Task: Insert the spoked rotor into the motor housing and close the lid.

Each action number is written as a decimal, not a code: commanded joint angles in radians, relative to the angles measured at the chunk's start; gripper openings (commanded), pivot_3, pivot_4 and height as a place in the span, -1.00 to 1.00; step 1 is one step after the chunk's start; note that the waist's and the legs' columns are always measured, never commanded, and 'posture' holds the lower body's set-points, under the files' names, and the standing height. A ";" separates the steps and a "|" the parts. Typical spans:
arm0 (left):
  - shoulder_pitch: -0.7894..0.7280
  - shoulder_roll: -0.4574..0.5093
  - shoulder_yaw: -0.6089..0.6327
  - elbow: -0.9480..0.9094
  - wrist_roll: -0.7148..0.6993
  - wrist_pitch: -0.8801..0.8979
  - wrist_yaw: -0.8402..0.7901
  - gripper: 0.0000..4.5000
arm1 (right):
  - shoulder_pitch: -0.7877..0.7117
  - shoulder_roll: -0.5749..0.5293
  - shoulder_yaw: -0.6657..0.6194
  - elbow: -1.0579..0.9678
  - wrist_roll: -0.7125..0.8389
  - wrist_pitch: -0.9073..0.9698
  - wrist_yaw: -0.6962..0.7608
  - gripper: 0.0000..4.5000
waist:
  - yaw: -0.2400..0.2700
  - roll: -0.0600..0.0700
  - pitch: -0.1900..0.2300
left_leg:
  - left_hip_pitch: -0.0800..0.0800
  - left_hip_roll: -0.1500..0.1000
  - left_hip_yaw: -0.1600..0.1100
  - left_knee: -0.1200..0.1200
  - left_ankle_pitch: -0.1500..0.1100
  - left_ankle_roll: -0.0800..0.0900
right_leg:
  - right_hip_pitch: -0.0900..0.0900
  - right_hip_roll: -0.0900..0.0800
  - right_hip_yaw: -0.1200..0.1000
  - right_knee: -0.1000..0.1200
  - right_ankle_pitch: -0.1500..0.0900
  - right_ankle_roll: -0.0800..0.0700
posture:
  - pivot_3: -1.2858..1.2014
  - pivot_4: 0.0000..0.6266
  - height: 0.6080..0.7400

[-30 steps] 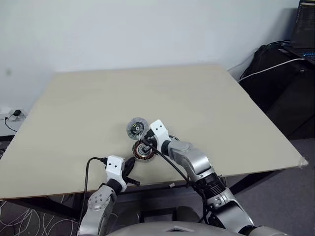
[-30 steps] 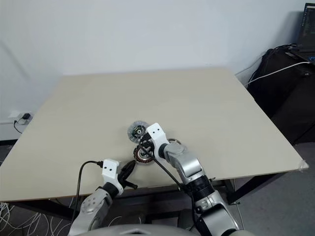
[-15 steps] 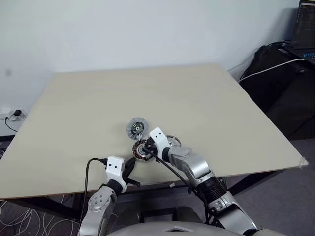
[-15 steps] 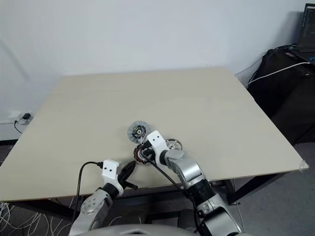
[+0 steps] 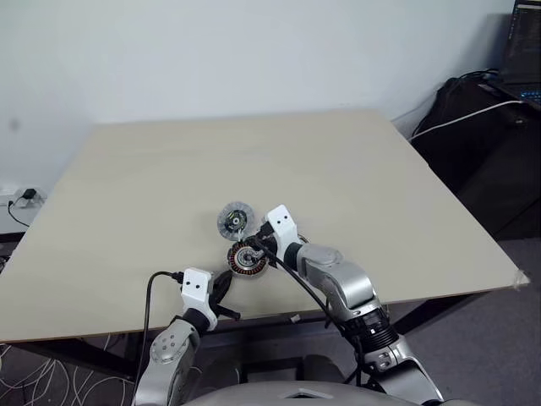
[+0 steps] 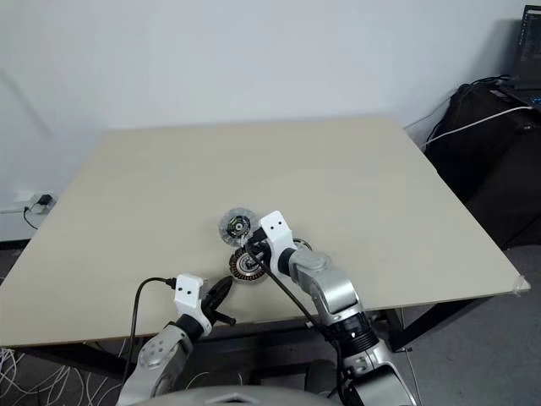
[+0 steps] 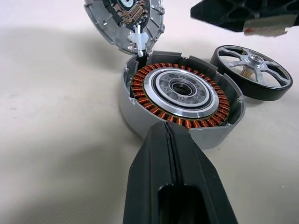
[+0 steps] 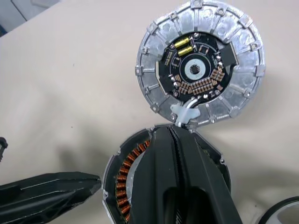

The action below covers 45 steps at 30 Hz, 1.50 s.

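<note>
Right hand [image 8: 175, 140] clenched, hovering over the motor housing [image 7: 180, 100]; left hand [image 7: 167, 135] clenched beside it. Lid [image 8: 201, 63] and spoked rotor [image 7: 254, 70] lying on the tabletop [image 5: 380, 186].

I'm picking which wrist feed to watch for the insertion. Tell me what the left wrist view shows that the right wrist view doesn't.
Left wrist view alone: the whole spoked rotor lying flat on the table beside the motor housing, whose full copper winding ring is uncovered.
Right wrist view alone: the lid's whole circuit face, lying flat. The right gripper, jaws shut, covers much of the housing there.
Both: housing, lid, the white connector joining them, the table, and the left gripper, jaws shut.
</note>
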 commanded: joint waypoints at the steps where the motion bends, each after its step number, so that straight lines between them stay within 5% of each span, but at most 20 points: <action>1: -0.009 0.003 -0.007 -0.046 -0.007 -0.003 -0.006 -1.00 | 0.004 0.009 -0.041 -0.051 0.023 0.004 -0.021 -0.98 | 0.000 0.000 0.000 | 0.000 0.000 0.000 0.000 0.000 0.000 | 0.000 0.000 0.000 0.000 0.000 0.000 | 0.03 -1.00 1.00; 9: -0.008 0.007 -0.011 -0.051 -0.009 0.005 -0.010 -1.00 | 0.057 -0.018 -0.146 -0.124 0.050 0.067 -0.092 -0.98 | 0.002 0.000 0.000 | 0.000 0.000 0.000 0.000 0.000 0.000 | 0.000 0.000 0.000 0.000 0.000 0.000 | 0.03 -1.00 1.00; 13: -0.007 0.009 -0.015 -0.053 -0.010 0.009 -0.013 -1.00 | 0.102 -0.027 -0.262 -0.202 0.106 0.121 -0.129 -0.59 | 0.002 0.000 0.000 | -0.001 0.000 0.000 0.000 0.000 0.000 | 0.000 0.000 0.000 0.000 0.000 0.000 | 0.03 -1.00 1.00; 20: -0.007 0.011 -0.019 -0.054 -0.013 0.017 -0.016 -1.00 | 0.200 0.014 -0.448 -0.307 0.200 0.236 -0.226 0.41 | 0.004 0.000 0.000 | -0.001 0.000 0.000 0.000 0.000 0.000 | 0.000 0.000 0.000 0.000 -0.003 0.005 | 0.03 -1.00 1.00; 34: -0.019 0.022 -0.019 -0.055 -0.015 0.032 -0.024 -1.00 | 0.178 0.226 -0.782 -0.263 0.486 0.463 -0.474 0.41 | 0.006 0.005 0.003 | -0.002 0.000 0.000 -0.001 0.000 0.000 | -0.001 -0.001 0.000 -0.001 -0.004 0.005 | 0.03 -1.00 1.00; 45: -0.019 0.017 -0.014 -0.056 -0.021 0.034 -0.022 -1.00 | 0.158 0.212 -0.784 -0.211 0.704 0.503 -0.530 0.41 | -0.001 0.008 0.005 | -0.002 0.001 0.000 -0.001 0.000 0.001 | -0.001 -0.001 0.000 -0.001 -0.004 0.005 | 0.03 -1.00 1.00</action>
